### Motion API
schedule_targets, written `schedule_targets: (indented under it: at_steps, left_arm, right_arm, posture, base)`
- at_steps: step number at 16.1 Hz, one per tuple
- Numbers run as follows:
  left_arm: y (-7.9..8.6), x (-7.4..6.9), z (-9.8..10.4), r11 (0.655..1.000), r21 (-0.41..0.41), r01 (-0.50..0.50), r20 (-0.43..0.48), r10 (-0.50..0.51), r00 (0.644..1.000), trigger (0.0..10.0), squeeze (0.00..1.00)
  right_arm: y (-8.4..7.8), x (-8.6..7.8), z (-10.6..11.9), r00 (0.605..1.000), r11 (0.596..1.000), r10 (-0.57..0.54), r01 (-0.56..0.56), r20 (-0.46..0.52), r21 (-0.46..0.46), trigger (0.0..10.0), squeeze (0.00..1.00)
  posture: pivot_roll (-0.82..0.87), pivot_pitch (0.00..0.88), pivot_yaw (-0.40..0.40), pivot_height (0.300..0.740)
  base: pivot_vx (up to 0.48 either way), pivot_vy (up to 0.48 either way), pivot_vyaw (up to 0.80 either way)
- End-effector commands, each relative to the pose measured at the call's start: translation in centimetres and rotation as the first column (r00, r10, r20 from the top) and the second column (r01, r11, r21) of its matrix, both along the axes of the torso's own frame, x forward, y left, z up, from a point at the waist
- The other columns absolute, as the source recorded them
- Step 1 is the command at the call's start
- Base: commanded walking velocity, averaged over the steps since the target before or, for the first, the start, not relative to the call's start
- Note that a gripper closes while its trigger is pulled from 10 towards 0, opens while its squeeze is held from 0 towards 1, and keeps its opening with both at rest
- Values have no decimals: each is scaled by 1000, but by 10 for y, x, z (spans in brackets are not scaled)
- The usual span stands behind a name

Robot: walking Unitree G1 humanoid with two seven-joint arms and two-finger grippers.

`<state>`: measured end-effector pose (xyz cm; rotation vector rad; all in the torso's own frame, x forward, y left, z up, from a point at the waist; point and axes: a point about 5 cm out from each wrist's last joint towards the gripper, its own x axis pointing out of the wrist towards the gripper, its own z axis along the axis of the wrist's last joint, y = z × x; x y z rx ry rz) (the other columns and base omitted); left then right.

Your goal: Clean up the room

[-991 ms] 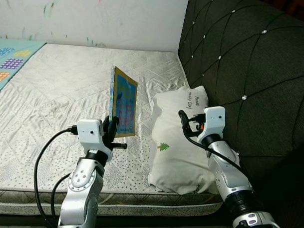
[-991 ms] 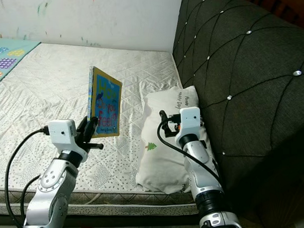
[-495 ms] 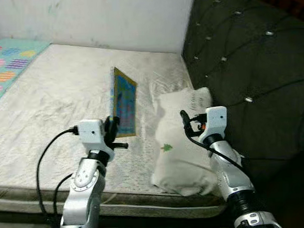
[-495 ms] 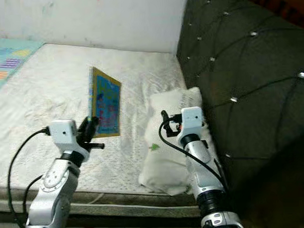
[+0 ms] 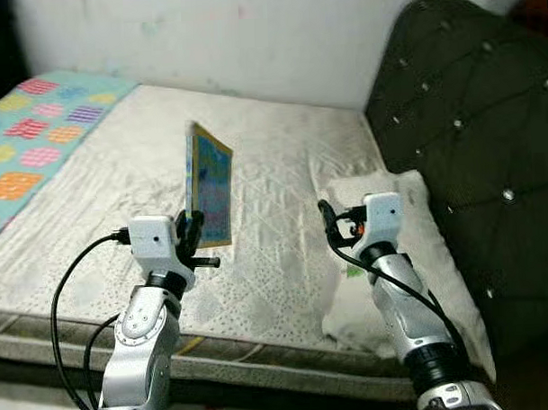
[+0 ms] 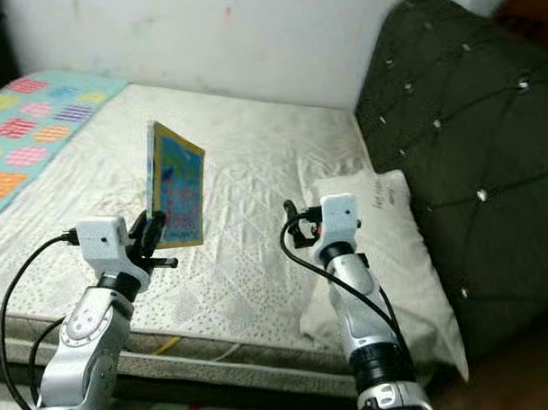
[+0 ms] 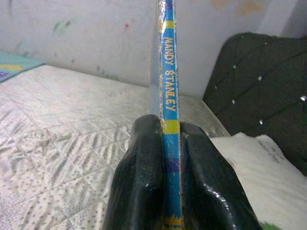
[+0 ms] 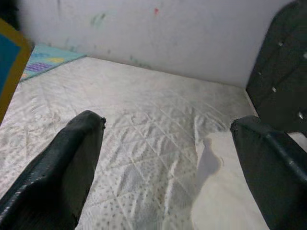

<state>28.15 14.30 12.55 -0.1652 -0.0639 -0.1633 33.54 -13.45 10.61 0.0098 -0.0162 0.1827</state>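
Note:
A thin picture book [image 5: 211, 195] with a blue cover and yellow border stands upright above the mattress, held low on its spine edge in my left gripper [image 5: 191, 237]. In the left wrist view both black fingers [image 7: 139, 187] clamp the book's blue spine [image 7: 169, 96]. My right gripper [image 5: 327, 214] hovers over the mattress just left of the white pillow [image 5: 410, 245]. Its fingers [image 8: 57, 177] are spread wide with nothing between them.
The white quilted mattress [image 5: 282, 178] stretches to the wall. A dark tufted headboard [image 5: 470, 144] rises on the right behind the pillow. A colourful patterned blanket [image 5: 37, 132] covers the far left of the bed. The bed's front edge [image 5: 261, 354] runs below my arms.
The whole view has shifted, so the camera has turned left: headboard and pillow slid right, more blanket shows. The book stays gripped by my left gripper; the right stays open.

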Motion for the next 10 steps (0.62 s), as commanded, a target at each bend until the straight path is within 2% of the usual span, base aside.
schedule_targets:
  at_steps: [1,10]
  left_arm:
    - [-10,2,12,999,-13,35,52,-34,998,10000,0]
    - [-12,-1,19,996,-32,82,107,-78,991,10000,0]
  right_arm:
    - [-9,1,-1,1000,1000,-18,18,-12,-11,10000,0]
    - [-9,2,-1,1000,1000,-19,19,-12,-12,10000,0]
  posture:
    - [-16,0,-87,740]
    - [-15,0,-87,740]
  base:
    - [0,0,0]
    - [0,0,0]
